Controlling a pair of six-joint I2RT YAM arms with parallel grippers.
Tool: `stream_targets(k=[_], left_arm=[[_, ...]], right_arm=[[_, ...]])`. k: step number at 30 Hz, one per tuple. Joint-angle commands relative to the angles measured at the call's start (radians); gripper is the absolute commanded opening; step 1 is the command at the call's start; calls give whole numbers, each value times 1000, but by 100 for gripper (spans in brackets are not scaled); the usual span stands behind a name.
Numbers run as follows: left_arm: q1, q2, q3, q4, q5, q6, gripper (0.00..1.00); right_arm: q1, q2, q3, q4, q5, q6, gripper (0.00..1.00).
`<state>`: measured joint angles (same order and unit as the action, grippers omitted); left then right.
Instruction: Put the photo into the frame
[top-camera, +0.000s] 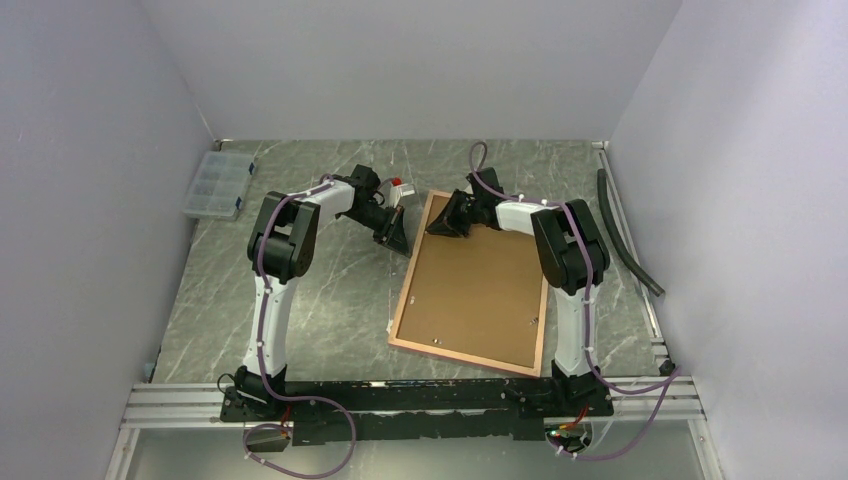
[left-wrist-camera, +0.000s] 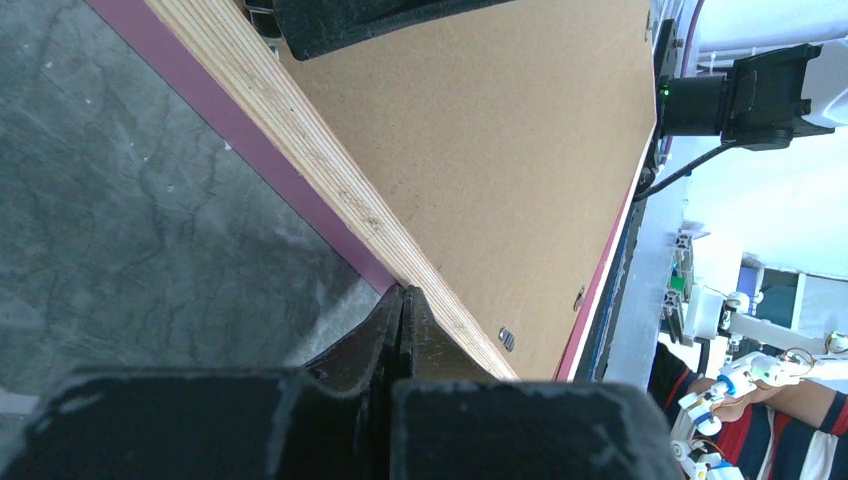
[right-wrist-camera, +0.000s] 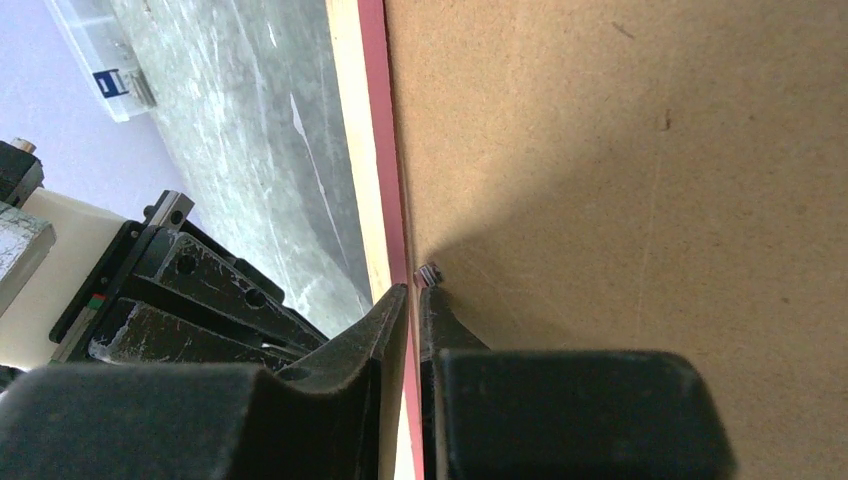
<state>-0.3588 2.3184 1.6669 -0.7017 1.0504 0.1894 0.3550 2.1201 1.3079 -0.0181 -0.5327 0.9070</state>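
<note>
Grey-green marbled tabletop, closed in by pale walls on three sides. Lying flat on it, right of centre and back upward: large thin-railed rectangular frame, tan wood-coloured on the rails, with a pink strip along the edges. Set inside those rails, filling the opening: plain brown backing board, with small metal clips near its near end. Slightly skewed on the table, far end leaning toward the right.

At the frame's left rail, near its middle, on the outside: left gripper, fingers pressed fully together with nothing between them, tips right at the outer pink edge of the tan rail; cannot tell whether touching.

Toward the far end of the frame, just inside that same rail: right gripper, fingers drawn in to a narrow slit, pointing down at the seam where pink strip meets brown board. Just at one fingertip, a small metal tab. Cannot tell whether pinching the strip, the tab or nothing.

Well apart at the far left of the table: clear plastic organiser box with blue latches. Along the right wall: black hose.
</note>
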Motion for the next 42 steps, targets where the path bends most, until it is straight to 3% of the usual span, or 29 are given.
stream_targets(k=[1, 12, 19, 34, 42], left_arm=[[-38, 50, 1, -10, -45, 26, 3], [-46, 59, 5, -24, -40, 39, 3], [-48, 62, 6, -25, -41, 43, 3], [-47, 56, 12, -52, -45, 62, 3], [-26, 21, -14, -29, -42, 42, 3]], right_arm=[[33, 47, 9, 62, 58, 33, 13], [58, 47, -57, 208, 85, 132, 10], [100, -7, -173, 351, 138, 237, 22], [133, -29, -201, 380, 189, 282, 25], [131, -84, -225, 307, 164, 232, 26]])
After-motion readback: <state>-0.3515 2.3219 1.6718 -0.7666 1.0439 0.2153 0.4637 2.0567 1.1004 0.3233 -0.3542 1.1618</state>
